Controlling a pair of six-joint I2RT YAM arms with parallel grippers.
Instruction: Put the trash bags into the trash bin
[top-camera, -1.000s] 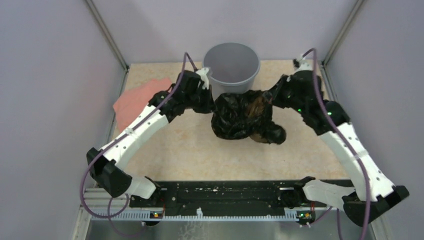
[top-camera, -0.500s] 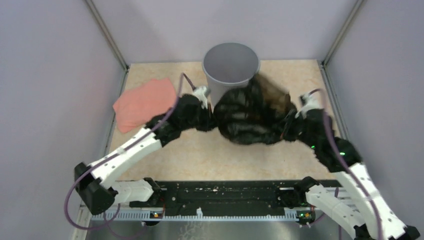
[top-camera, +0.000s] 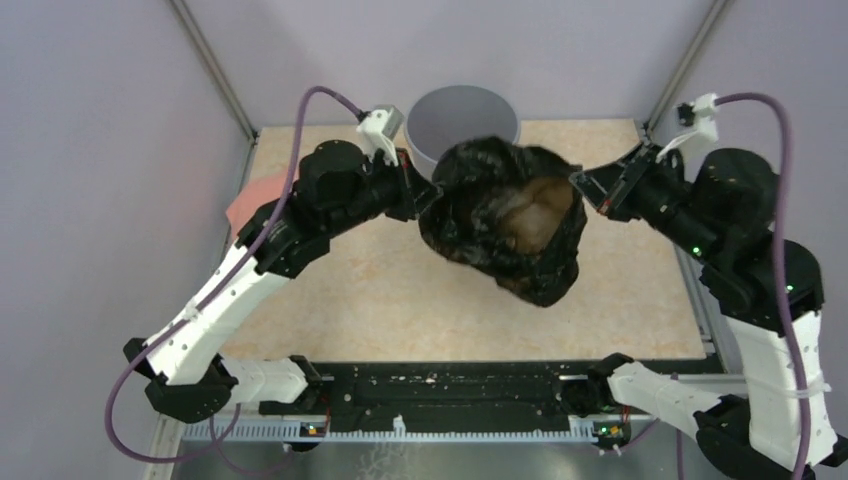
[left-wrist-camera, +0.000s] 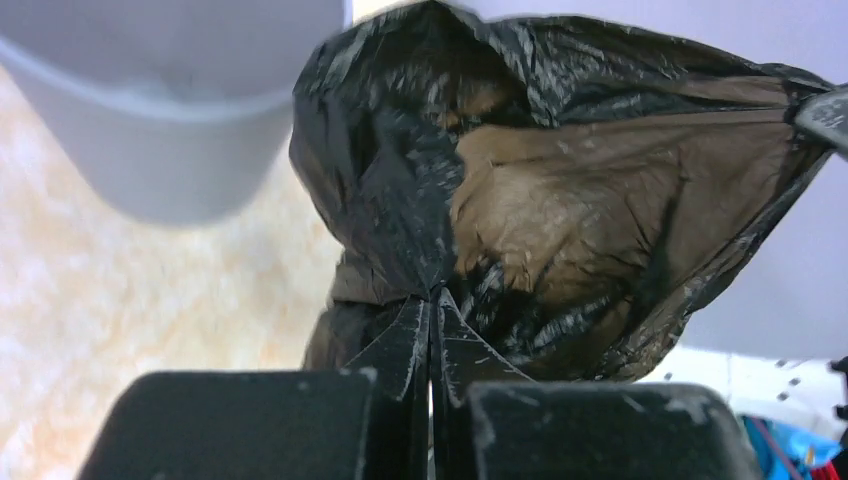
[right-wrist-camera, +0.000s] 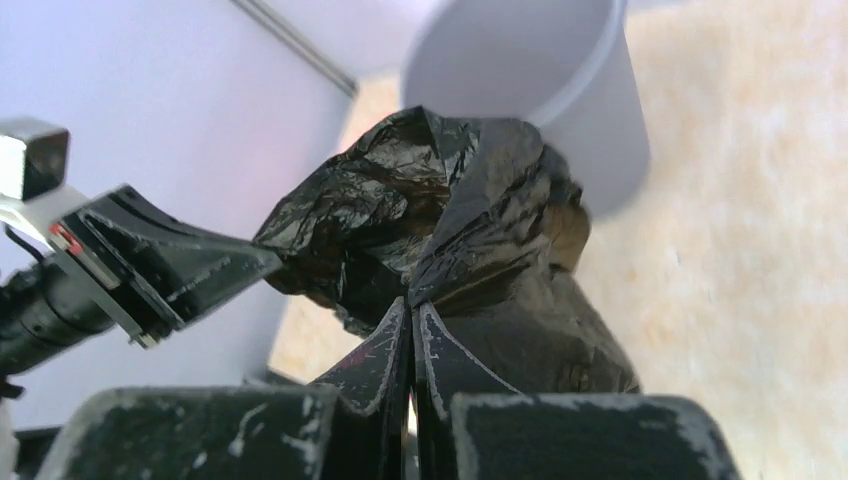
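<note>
Clenched on opposite edges of trash bag: left pincer, right pincer. Light, limp, slick film, probably; safest gripped at bunched folds. Trash bin just beyond both.

Pale lilac walls close me in on three sides; my table is mottled beige, evenly lit.

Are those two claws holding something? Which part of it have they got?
Yes: both hold the black bag. The left gripper pinches its left side, the right gripper its right side.
</note>
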